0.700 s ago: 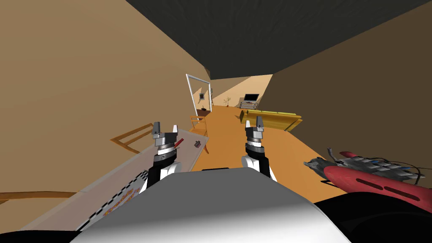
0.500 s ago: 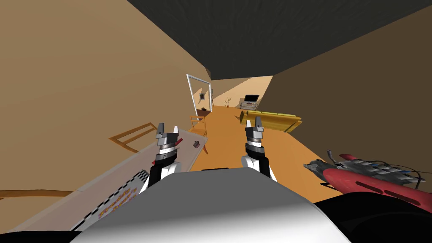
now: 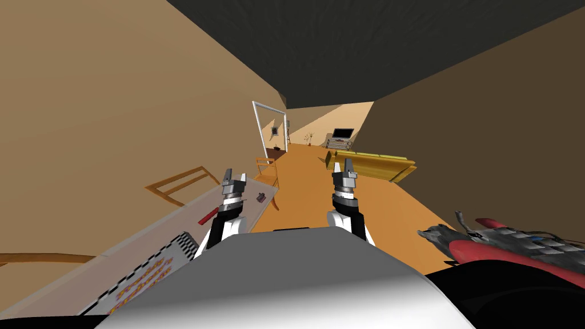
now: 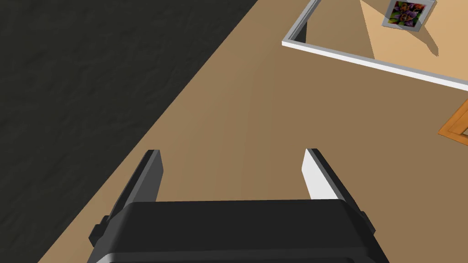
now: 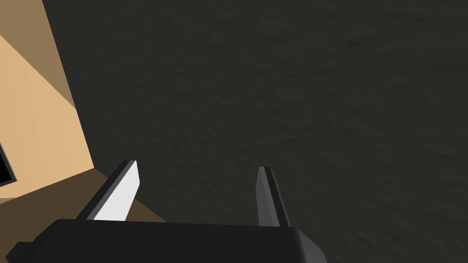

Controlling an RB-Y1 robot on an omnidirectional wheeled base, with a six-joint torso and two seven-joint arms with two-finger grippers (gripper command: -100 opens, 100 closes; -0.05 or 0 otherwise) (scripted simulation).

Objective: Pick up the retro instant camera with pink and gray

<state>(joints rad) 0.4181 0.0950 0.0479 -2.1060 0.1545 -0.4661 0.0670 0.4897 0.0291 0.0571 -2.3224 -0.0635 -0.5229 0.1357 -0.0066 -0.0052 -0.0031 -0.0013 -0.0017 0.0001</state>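
My left gripper hangs released above the long grey desk, with the small dark boxy camera near its right. My right gripper is released too, over the orange floor.

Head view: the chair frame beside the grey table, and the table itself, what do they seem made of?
The chair frame looks like wood: warm orange-brown, matt, though no grain shows, so that rests on colour alone. The table is flat plain grey, matt, without texture; its material cannot be told.
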